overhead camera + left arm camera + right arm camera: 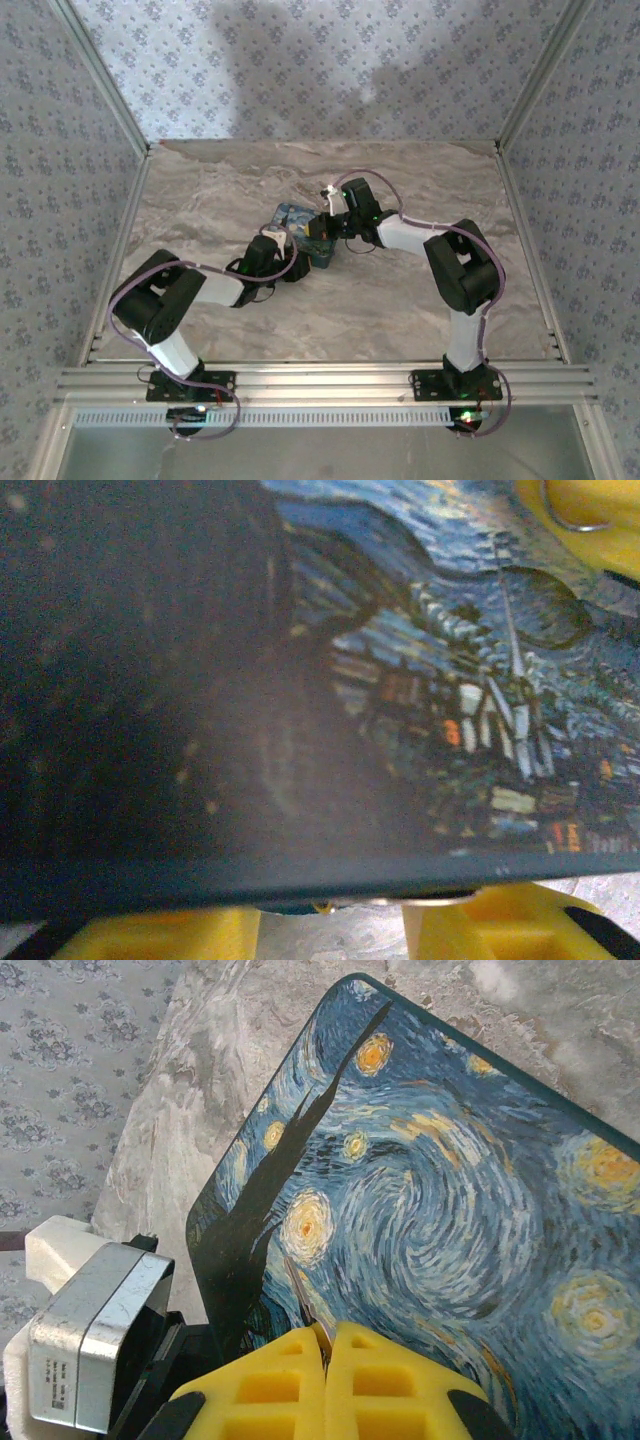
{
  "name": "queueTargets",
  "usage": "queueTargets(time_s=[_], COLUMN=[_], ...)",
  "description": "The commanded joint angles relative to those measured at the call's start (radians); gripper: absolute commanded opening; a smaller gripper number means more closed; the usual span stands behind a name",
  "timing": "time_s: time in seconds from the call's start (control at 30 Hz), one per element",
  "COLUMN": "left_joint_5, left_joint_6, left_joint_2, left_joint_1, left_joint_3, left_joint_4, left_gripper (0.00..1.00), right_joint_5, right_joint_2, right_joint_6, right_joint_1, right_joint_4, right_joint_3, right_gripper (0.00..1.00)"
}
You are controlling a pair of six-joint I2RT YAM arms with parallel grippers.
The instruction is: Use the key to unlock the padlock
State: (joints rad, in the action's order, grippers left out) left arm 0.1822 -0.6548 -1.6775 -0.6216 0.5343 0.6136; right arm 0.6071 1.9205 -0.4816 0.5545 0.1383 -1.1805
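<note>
Right gripper [327,1332]: yellow fingers pressed tight together, and a thin metal blade pokes out of the seam. That's the key [303,1305], pinched firm. Straight ahead of it is the painted box [430,1190], all swirls and stars, tilted up with its dark rim toward the marbled table [175,1110].

Over to the left gripper [325,935]: its fingers stand spread apart with bare table between them, and the box's dark lower edge lies across above both. A metal ring [575,520] sits against a yellow finger in the top right corner of that view.

From above, both arms meet at the box, mid-table. And the padlock [322,256]? Probably at the box's front edge, by the left gripper's fingers, though it's too hidden to be sure.
</note>
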Motion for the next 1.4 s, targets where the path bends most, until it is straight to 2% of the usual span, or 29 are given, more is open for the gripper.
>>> queueTargets(time_s=[0.0, 0.53, 0.83, 1.1, 1.37], left_joint_5=[-0.024, 0.002, 0.045, 0.097, 0.151], left_joint_6=[-0.01, -0.054, -0.105, -0.17, -0.212], left_joint_2=[-0.011, -0.004, 0.025, 0.061, 0.109], left_joint_1=[0.011, 0.011, 0.011, 0.009, 0.006], left_joint_3=[-0.002, -0.009, -0.016, -0.002, 0.029], left_joint_4=[0.035, 0.052, 0.044, 0.016, -0.066], left_gripper=[0.36, 0.27, 0.24, 0.22, 0.21], right_joint_5=[0.002, 0.015, -0.039, -0.148, -0.238], right_joint_2=[0.034, 0.003, -0.14, -0.369, -0.565], right_joint_6=[-0.007, 0.007, 0.086, 0.173, 0.219], right_joint_1=[0.018, 0.02, 0.013, 0.022, 0.09], right_joint_4=[-0.103, -0.06, -0.001, 0.035, 0.077], right_joint_3=[0.036, 0.04, 0.062, 0.265, 0.543], right_gripper=[0.01, 0.01, 0.0, 0.0, 0.01])
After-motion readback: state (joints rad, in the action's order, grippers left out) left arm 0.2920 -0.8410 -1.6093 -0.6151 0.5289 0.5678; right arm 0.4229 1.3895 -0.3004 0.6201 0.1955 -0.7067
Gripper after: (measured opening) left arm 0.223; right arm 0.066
